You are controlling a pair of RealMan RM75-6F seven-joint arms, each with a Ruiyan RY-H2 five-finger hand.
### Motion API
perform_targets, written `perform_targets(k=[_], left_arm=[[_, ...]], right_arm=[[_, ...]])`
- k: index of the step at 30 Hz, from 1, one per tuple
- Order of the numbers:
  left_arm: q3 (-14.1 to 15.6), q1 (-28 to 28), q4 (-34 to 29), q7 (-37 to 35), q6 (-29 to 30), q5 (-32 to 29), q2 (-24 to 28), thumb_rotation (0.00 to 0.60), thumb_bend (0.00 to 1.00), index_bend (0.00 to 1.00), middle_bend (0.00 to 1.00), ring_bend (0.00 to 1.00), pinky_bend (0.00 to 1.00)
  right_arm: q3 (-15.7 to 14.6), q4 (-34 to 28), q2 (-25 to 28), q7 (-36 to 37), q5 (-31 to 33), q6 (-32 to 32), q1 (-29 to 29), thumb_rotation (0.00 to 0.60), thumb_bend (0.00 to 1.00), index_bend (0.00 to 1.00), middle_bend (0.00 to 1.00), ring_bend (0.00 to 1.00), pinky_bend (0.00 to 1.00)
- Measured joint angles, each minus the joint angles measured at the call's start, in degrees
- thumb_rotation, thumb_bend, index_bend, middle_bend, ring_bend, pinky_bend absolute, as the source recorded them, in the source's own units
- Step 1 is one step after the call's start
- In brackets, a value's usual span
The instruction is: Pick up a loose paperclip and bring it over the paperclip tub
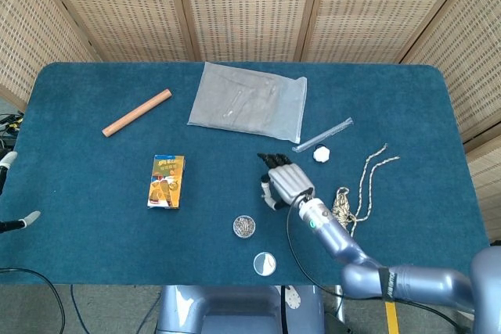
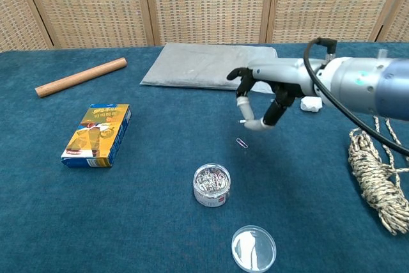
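Note:
A small loose paperclip point(image 2: 241, 143) lies flat on the blue table cloth, just in front of and below my right hand point(image 2: 262, 97). That hand hovers above the cloth with its fingers apart and pointing down, holding nothing. Its thumb tip point(image 2: 248, 123) hangs a little above the clip. In the head view the right hand point(image 1: 282, 181) covers the spot where the clip lies. The round paperclip tub point(image 2: 211, 185) point(image 1: 244, 227) stands open and full of clips, nearer the front edge, left of the hand. My left hand is just visible at the far left edge of the head view.
The tub's clear lid point(image 2: 254, 247) lies in front of the tub. A yellow box point(image 2: 97, 135), a wooden rod point(image 2: 81, 77) and a grey bag point(image 2: 211, 66) lie to the left and behind. A coiled rope point(image 2: 377, 177) and a white cap point(image 2: 311, 103) lie to the right.

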Motion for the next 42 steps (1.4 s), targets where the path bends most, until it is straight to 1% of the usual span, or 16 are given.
perform_targets(k=[4, 6, 15, 25, 28, 30, 33, 34, 37, 42], left_arm=[[0.3, 0.4, -0.5, -0.1, 0.7, 0.8, 0.2, 0.6, 0.0, 0.0, 0.0, 0.0, 0.0], [0.4, 0.5, -0.6, -0.1, 1.0, 1.0, 0.2, 0.6, 0.0, 0.0, 0.0, 0.0, 0.0], [0.4, 0.7, -0.4, -0.9, 1.0, 1.1, 0.5, 0.6, 0.0, 0.0, 0.0, 0.0, 0.0], [0.2, 0.4, 0.1, -1.0, 0.3, 0.5, 0.4, 0.6, 0.0, 0.0, 0.0, 0.0, 0.0], [0.1, 0.3, 0.3, -1.1, 0.0, 0.1, 0.4, 0.6, 0.0, 0.0, 0.0, 0.0, 0.0], [0.0, 0.2, 0.4, -1.1, -0.3, -0.2, 0.4, 0.6, 0.0, 0.0, 0.0, 0.0, 0.0], [0.0, 0.1, 0.5, -1.2, -0.6, -0.4, 0.3, 0.6, 0.0, 0.0, 0.0, 0.0, 0.0], [0.0, 0.0, 0.5, -1.1, -0.7, -0.5, 0.3, 0.6, 0.0, 0.0, 0.0, 0.0, 0.0], [-0.1, 0.0, 0.4, -1.0, -0.8, -0.8, 0.3, 0.6, 0.0, 0.0, 0.0, 0.0, 0.0], [-0.2, 0.0, 0.3, -0.9, -0.6, -0.8, 0.2, 0.6, 0.0, 0.0, 0.0, 0.0, 0.0]], right_arm=[[-3.8, -4.2, 0.7, 0.0, -4.1, 0.5, -1.2, 0.6, 0.44, 0.67, 0.0, 0.0, 0.0], [-4.4, -4.6, 0.2, -0.2, -4.6, 0.7, -1.3, 0.6, 0.44, 0.67, 0.0, 0.0, 0.0], [-4.5, -2.3, -4.6, -1.9, -3.0, 1.4, 0.2, 0.6, 0.44, 0.67, 0.0, 0.0, 0.0], [-3.3, 4.2, -11.9, -4.0, 1.3, 1.9, 3.1, 0.6, 0.44, 0.67, 0.0, 0.0, 0.0], [-3.3, 5.2, -12.6, -4.5, 2.6, 1.8, 3.5, 0.6, 0.44, 0.67, 0.0, 0.0, 0.0], [-3.3, 5.2, -12.5, -4.5, 3.0, 1.4, 3.7, 0.6, 0.39, 0.62, 0.0, 0.0, 0.0], [-3.5, 5.1, -12.1, -4.1, 2.9, 0.5, 3.9, 0.6, 0.18, 0.44, 0.0, 0.0, 0.0], [-3.5, 5.1, -12.0, -3.8, 2.5, 0.4, 3.9, 0.6, 0.15, 0.41, 0.0, 0.0, 0.0], [-3.3, 5.2, -11.9, -2.6, 1.7, 0.3, 3.9, 0.6, 0.14, 0.39, 0.0, 0.0, 0.0], [-2.6, 4.3, -11.0, -1.6, 0.8, 0.5, 3.8, 0.6, 0.15, 0.39, 0.0, 0.0, 0.0]])
